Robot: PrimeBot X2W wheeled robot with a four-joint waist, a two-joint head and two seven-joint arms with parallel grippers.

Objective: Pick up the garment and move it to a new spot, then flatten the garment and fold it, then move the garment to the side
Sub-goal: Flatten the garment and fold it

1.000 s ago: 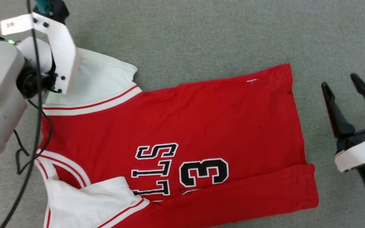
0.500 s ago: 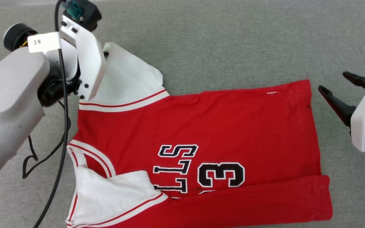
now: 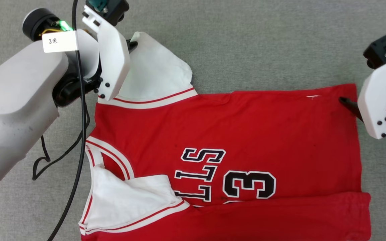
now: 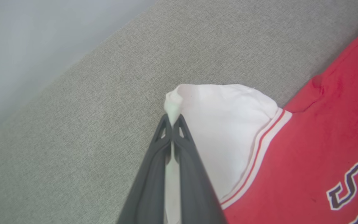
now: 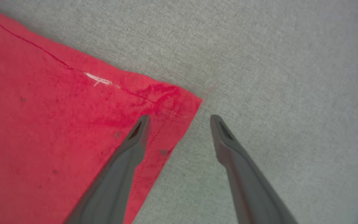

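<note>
shirt (image 3: 233, 134) is lying front-up across the middle of the head view on the grey surface (image 3: 253, 40). collar end is to the left of the frame and hem to the right. the lower long edge is folded over itself along the bottom of the frame (so the lettering is partly covered).

left claw (image 4: 172, 119) is clenched on the very tip of the white sleeve (image 3: 159, 73) in the upper left. in the wrist view a little nub of cloth pokes out past the fingertips. right claw (image 5: 180, 119) is spread wide and gripping nothing, sitting at the hem corner (image 5: 182, 105) in the upper right of the head view. one finger is over the red and the other over bare grey.

handling-wise i'd judge it light, thin and totally floppy, so it'll sag and drag between whatever two points i hold. the bite on the sleeve tip looks small and could slip if i pull hard. on the right i'd go for that corner, where the stitched hem doubles up. that should grip better than a single layer.
</note>
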